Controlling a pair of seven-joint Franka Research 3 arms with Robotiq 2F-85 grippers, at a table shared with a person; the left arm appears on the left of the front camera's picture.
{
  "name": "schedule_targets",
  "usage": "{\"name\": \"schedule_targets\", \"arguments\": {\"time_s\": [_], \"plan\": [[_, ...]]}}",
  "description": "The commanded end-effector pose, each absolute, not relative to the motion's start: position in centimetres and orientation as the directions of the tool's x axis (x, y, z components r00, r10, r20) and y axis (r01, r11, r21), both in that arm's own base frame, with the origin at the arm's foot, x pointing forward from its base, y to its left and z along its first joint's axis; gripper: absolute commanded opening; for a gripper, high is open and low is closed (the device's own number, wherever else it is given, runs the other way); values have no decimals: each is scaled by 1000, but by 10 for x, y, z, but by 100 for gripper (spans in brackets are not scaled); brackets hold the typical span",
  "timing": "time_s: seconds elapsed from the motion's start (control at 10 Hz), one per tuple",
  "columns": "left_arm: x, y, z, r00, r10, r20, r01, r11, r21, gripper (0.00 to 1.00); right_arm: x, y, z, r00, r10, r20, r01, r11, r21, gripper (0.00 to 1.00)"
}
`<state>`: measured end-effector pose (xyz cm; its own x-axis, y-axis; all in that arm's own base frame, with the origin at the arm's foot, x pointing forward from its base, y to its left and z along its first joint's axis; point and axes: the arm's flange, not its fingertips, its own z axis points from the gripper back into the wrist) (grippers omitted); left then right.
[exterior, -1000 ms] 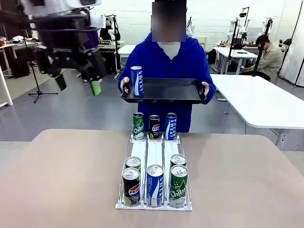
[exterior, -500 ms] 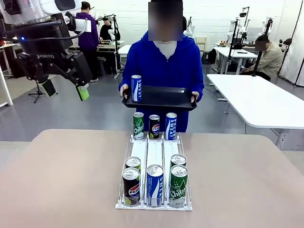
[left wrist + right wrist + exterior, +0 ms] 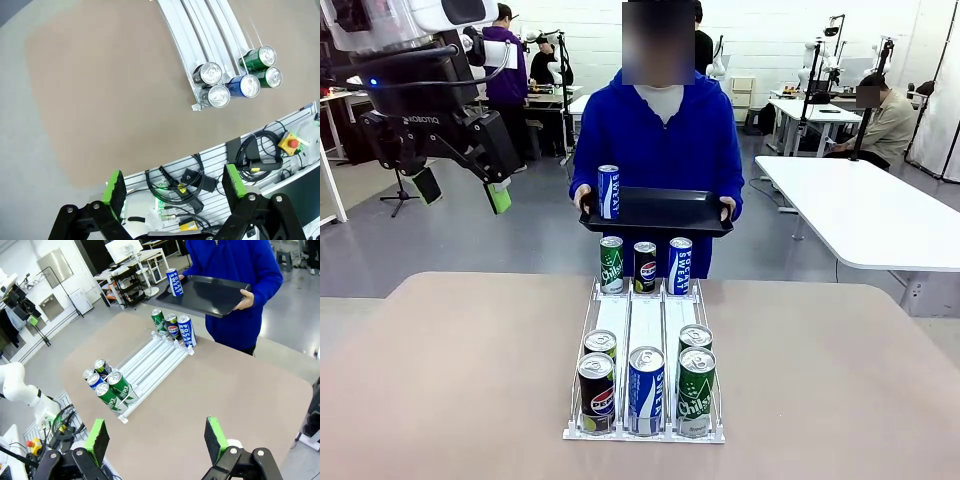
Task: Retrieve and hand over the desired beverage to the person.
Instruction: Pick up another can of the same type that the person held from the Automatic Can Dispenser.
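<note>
The person (image 3: 660,130) in a bright blue hoodie stands at the table's far side. Both hands hold a black tray (image 3: 670,212), and a blue Pocari Sweat can (image 3: 608,192) stands upright on its left end. On the table a white three-lane rack (image 3: 645,325) holds a green can (image 3: 611,265), a Pepsi can (image 3: 645,266) and a Pocari Sweat can (image 3: 680,265) at its far end. Several more cans (image 3: 646,388) stand at its near end. My left gripper (image 3: 462,190) hangs open and empty, high above the table's left side. My right gripper (image 3: 156,436) is open and empty, high over the near right.
The rack (image 3: 210,30) and its near cans (image 3: 235,82) lie far below the left gripper (image 3: 174,185). The tabletop (image 3: 450,380) is bare on both sides of the rack. A white table (image 3: 860,210) stands at the back right, with other people working farther off.
My left arm has barely moved and stays high on the left, away from the tray. The person has drawn the tray with the blue can a little back and to the left.
</note>
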<state>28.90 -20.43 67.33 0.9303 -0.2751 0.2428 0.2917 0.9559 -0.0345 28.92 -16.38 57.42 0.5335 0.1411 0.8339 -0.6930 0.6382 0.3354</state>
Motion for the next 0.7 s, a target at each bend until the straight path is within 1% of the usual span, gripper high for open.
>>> {"name": "schedule_targets", "arguments": {"time_s": [0.0, 0.1, 0.2, 0.3, 0.5, 0.6], "plan": [[289, -205, 673, 930, -276, 243, 293, 955, -35, 100, 293, -164, 575, 504, 128, 854, -713, 620, 327, 100], [287, -175, 686, 857, -415, 307, 466, 877, -115, 100, 293, -164, 575, 504, 128, 854, -713, 620, 327, 100], [290, -139, 691, 821, -441, 362, 528, 829, -186, 100, 293, -164, 575, 504, 128, 854, -713, 620, 327, 100], [294, -105, 689, 805, -433, 405, 552, 798, -243, 100, 293, -164, 575, 504, 128, 854, -713, 620, 327, 100], [301, -45, 683, 790, -367, 491, 557, 765, -324, 100, 293, -164, 575, 504, 128, 854, -713, 620, 327, 100], [300, -16, 677, 764, -338, 550, 571, 750, -333, 100, 293, -164, 575, 504, 128, 854, -713, 620, 327, 100]]}}
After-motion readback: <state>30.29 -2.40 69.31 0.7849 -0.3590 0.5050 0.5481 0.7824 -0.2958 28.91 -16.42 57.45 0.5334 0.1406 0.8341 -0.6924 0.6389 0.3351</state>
